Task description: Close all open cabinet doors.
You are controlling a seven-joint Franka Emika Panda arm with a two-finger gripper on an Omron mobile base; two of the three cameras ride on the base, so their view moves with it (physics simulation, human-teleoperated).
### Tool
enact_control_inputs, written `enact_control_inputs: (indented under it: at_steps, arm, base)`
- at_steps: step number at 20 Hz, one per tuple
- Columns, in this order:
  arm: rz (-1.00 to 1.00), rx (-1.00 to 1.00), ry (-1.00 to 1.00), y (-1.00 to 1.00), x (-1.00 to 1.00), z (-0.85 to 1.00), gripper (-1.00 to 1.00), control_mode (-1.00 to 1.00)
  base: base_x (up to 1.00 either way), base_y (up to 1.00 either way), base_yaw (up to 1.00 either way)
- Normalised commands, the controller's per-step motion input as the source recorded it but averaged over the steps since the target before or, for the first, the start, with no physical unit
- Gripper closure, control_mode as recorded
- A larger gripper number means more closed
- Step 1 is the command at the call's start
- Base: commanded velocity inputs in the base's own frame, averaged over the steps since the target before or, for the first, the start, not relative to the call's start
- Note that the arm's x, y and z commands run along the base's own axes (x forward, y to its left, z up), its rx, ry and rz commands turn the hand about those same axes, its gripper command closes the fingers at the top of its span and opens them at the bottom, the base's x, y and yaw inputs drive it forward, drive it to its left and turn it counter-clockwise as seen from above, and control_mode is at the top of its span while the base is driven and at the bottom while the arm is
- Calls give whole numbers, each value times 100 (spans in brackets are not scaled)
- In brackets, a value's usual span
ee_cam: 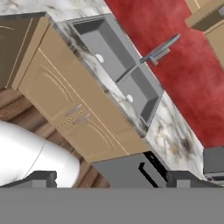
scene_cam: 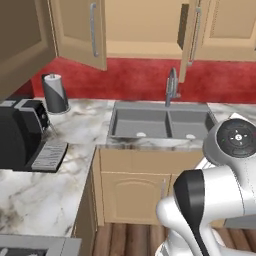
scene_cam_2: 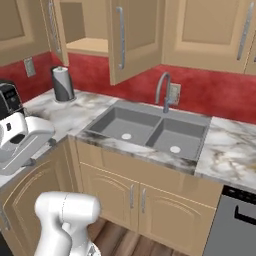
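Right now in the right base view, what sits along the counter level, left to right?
Coffee machine → paper towel roll → sink with faucet behind it → bare marble counter → dishwasher front below it.

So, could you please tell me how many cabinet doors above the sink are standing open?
2: the left door swung out over the paper towel roll, and the right door edge-on above the faucet. More may be open beyond the frames.
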Motion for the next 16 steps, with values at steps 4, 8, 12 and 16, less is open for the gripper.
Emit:
enact_control_inputs:
  at_steps: [4,8,12,16]
  arm:
    - [0,0,0,0,0,0,-100,100]
    - [0,0,0,0,0,0,-100,100]
    - [0,0,0,0,0,0,-100,100]
    - [0,0,0,0,0,0,-100,100]
  base:
    - [59,4,-8]
    - [57,2,-5]
    - [46,21,-2]
    - [28,16,-1]
